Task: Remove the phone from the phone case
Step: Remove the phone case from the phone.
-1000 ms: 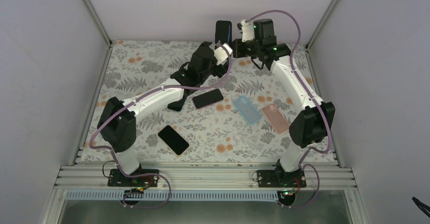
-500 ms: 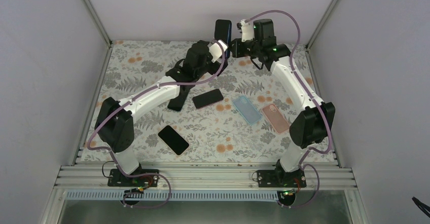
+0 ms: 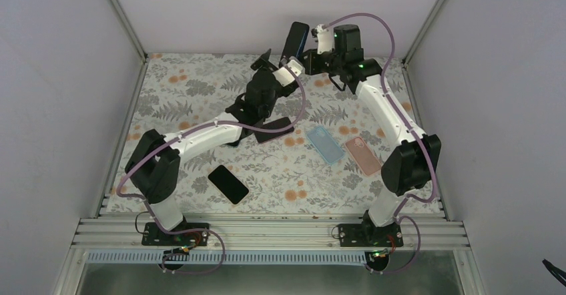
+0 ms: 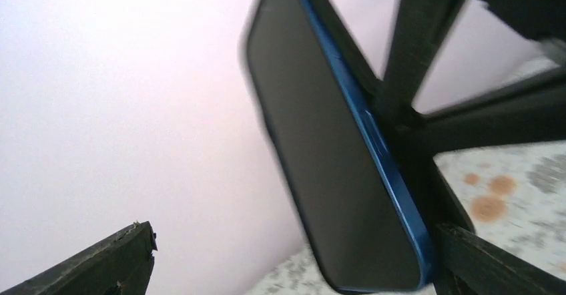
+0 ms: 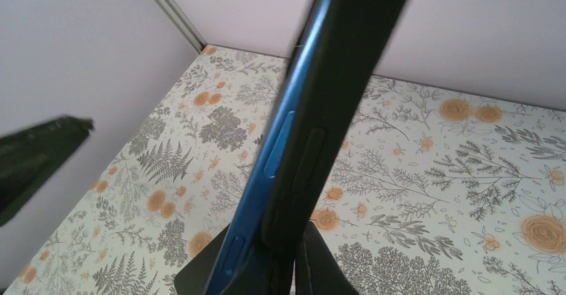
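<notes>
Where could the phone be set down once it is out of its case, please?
Bare cloth lies at the far left corner, and along the near edge between the black phone and pink case. The middle is crowded.

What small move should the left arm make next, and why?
Probably close the left gripper on the phone. Its jaws stand wide open and the cased phone seems to lie between them, while the right gripper is shut on its side and holds it upright.
</notes>
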Controlling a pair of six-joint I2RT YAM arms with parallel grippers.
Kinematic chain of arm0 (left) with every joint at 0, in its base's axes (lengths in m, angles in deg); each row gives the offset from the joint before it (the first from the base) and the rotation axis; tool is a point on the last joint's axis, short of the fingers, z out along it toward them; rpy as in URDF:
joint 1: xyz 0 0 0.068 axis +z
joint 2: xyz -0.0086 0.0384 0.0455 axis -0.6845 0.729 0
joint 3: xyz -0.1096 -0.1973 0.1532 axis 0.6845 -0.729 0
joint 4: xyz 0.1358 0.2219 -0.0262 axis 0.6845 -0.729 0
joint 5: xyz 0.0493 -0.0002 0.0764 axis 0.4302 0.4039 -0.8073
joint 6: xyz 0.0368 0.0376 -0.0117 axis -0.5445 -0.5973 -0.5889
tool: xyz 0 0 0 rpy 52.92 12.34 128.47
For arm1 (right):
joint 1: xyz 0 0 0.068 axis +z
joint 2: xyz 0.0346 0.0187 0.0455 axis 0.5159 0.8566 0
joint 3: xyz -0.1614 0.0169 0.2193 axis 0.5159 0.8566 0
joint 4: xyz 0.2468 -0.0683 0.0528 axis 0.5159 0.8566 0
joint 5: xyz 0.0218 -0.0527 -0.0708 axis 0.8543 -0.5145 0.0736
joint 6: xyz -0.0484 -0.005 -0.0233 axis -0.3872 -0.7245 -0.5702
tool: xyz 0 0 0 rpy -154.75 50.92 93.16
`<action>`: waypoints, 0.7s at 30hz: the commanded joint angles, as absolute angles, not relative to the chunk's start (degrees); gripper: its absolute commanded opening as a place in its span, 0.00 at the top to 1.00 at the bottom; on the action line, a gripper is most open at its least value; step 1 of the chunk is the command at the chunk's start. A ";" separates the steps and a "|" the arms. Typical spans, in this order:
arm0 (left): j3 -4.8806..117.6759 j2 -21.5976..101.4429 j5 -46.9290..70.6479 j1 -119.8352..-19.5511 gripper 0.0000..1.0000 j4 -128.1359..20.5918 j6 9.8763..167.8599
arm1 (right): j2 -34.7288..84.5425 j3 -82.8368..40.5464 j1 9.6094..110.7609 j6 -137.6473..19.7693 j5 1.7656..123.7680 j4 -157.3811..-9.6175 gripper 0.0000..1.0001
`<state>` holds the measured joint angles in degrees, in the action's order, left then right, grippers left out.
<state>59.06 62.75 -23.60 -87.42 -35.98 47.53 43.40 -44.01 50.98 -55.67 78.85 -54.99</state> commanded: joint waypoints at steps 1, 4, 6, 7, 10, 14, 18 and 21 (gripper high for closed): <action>59.20 63.15 -35.88 -86.26 0.00 -10.56 36.10 | 41.81 -42.27 51.97 -58.74 82.39 -49.40 0.97; 56.32 65.22 -36.73 -86.86 0.00 1.41 26.89 | 42.04 -41.64 52.14 -59.93 83.41 -47.76 0.97; 54.07 66.20 -36.43 -86.88 0.00 9.54 23.69 | 42.15 -40.97 52.43 -61.35 85.39 -46.35 0.97; 53.39 66.84 -36.06 -86.88 0.00 12.60 22.37 | 42.13 -40.68 52.69 -62.28 86.23 -45.45 0.97; 52.81 69.26 -35.98 -86.88 0.00 16.25 19.41 | 40.89 -38.41 53.05 -63.66 88.49 -44.85 0.97; 52.04 71.13 -34.59 -86.96 0.00 18.77 18.73 | 40.19 -37.02 53.69 -64.86 89.40 -43.40 0.97; 52.66 70.75 -31.45 -87.22 0.14 13.63 23.23 | 40.09 -36.75 54.17 -64.92 89.11 -42.74 0.97; 52.43 69.52 -28.91 -87.48 0.39 9.06 26.81 | 39.66 -36.94 54.22 -64.90 88.66 -42.74 0.97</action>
<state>50.31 72.59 -29.44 -89.34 5.05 23.79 42.28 -38.74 51.99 -60.76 82.57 -54.34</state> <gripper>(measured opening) 0.728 0.038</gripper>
